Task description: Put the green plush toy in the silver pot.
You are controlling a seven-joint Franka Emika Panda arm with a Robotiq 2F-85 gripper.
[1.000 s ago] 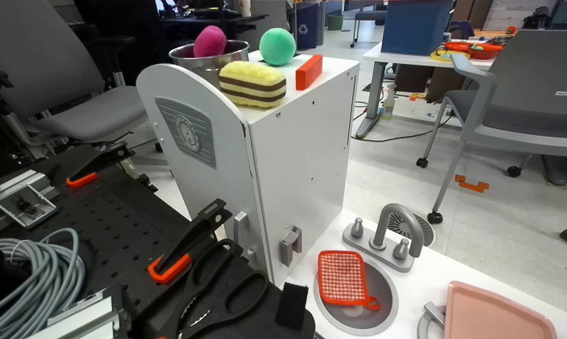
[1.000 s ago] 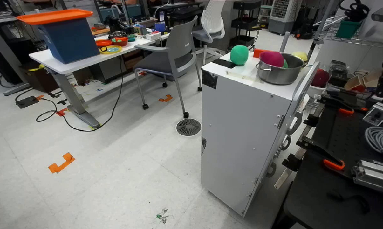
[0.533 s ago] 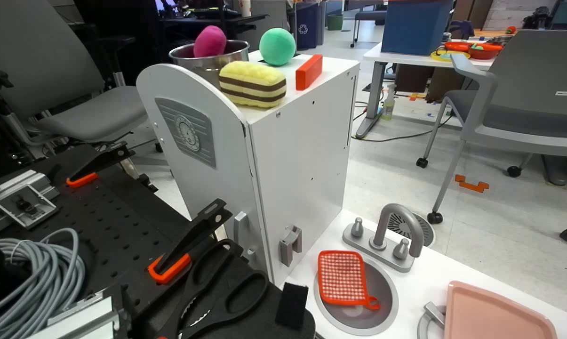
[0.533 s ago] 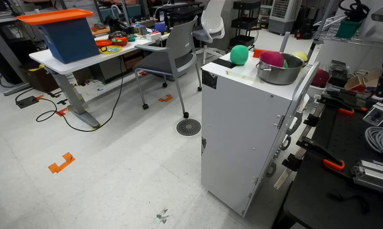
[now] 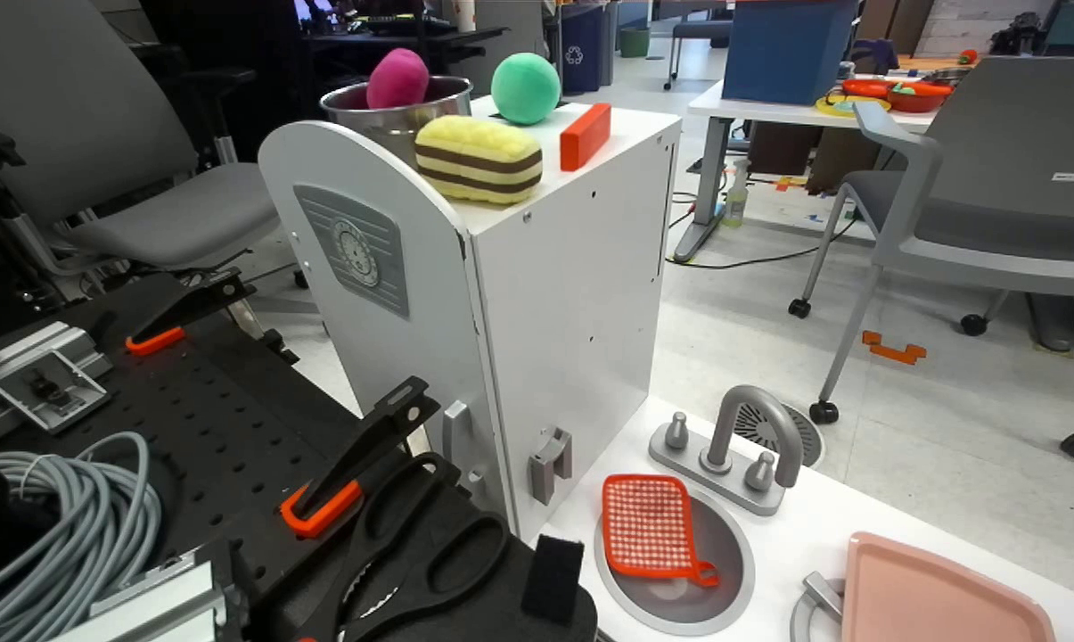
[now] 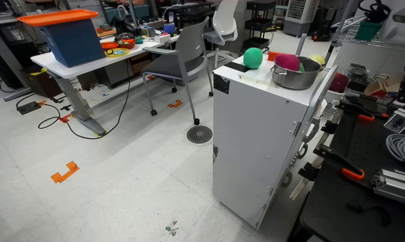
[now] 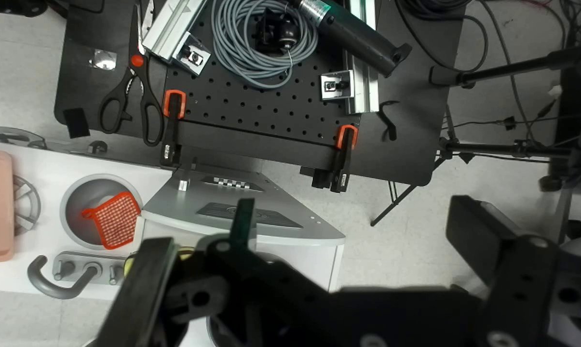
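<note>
Grasping the green plush ball (image 5: 526,87), upper middle of both exterior views on the white cabinet (image 5: 581,276), probably wants a vertical descent, clear of the orange block (image 5: 585,137). The end effector (image 7: 326,219) stands wide apart, empty. Only an exterior view shows a green patch (image 6: 301,68) inside the silver pot (image 6: 295,80).

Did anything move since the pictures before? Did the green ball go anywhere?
Both exterior views look just the same: nothing moved, was picked up or let go. The green ball stayed on the white cabinet, beside the silver pot. The pink ball stayed in the pot; the striped yellow toy and orange block stayed put too. The wrist view has no earlier picture to compare.
</note>
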